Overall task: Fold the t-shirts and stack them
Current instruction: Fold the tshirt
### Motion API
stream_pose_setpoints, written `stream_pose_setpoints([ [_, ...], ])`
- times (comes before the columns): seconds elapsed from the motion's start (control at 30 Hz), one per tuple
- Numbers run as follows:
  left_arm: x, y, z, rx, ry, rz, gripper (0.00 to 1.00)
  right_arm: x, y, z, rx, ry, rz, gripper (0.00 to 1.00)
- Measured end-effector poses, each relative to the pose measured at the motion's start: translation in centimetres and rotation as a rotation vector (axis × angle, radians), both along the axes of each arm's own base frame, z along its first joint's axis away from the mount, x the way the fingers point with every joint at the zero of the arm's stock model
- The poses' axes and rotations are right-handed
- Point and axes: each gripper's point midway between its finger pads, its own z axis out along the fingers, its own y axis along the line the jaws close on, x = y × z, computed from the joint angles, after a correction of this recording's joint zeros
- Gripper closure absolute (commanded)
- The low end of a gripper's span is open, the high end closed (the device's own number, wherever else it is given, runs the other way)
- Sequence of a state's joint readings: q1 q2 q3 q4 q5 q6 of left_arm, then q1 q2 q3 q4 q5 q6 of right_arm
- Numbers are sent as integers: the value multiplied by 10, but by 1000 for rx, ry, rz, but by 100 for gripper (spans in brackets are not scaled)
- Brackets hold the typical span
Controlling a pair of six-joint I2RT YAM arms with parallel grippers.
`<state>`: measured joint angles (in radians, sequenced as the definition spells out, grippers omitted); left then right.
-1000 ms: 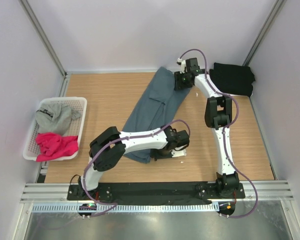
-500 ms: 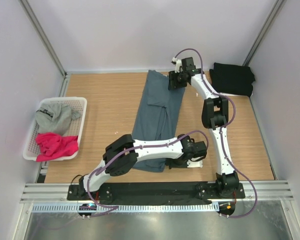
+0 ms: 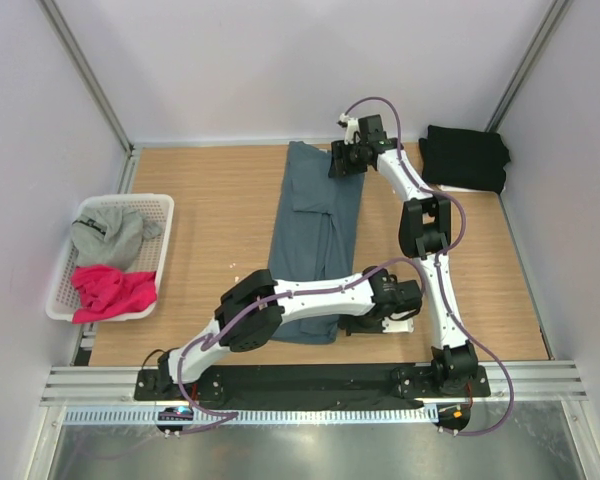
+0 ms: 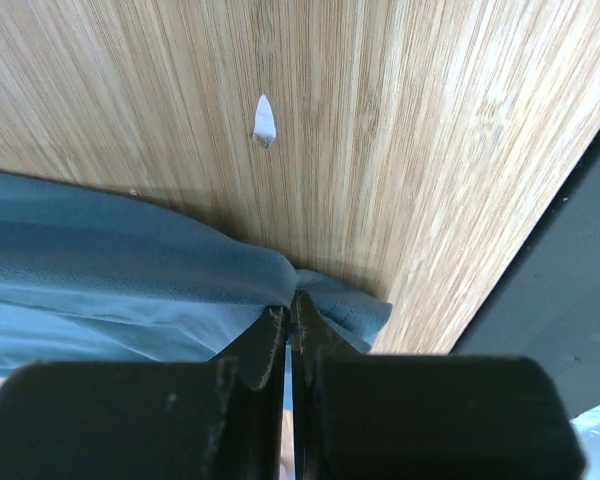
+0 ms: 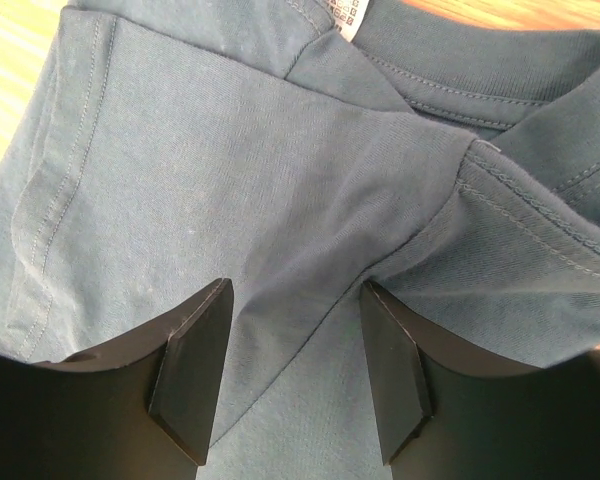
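Wooden table, slate blue-grey t-shirt lengthwise near-to-far, collar far.

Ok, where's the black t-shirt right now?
In the top view the black t-shirt lies at the far right corner of the table, right of the blue-grey t-shirt.
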<state>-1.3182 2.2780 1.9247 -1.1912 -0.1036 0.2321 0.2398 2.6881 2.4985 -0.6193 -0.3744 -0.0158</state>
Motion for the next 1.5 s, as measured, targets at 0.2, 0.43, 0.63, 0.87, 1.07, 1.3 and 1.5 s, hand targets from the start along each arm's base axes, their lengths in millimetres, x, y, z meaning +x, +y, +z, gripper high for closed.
stream_pose_setpoints([
  [0.2,-1,0,4,12,-5,1,40,-3,-3,0,-9,-6,9,40],
  [0.43,-9,-4,32,-56,-42,-16,0,-41,-26,41,-70,-4,22,39],
  [0.63,-12,-2,98,-228,-90,-23,0,-60,-45,150,-61,-167,-12,39],
  [0.87,41,66,134,-358,-92,236,0,-139,-57,168,61,-89,-54,39],
  [1.07,129,172,94,-450,-18,847,14,-236,-50,89,206,244,-65,39],
  [1.3,117,207,66,-579,214,1188,15,-313,-29,56,467,544,-115,38],
  [1.5,122,225,46,-651,412,1449,19,-376,-29,23,546,766,-233,32],
])
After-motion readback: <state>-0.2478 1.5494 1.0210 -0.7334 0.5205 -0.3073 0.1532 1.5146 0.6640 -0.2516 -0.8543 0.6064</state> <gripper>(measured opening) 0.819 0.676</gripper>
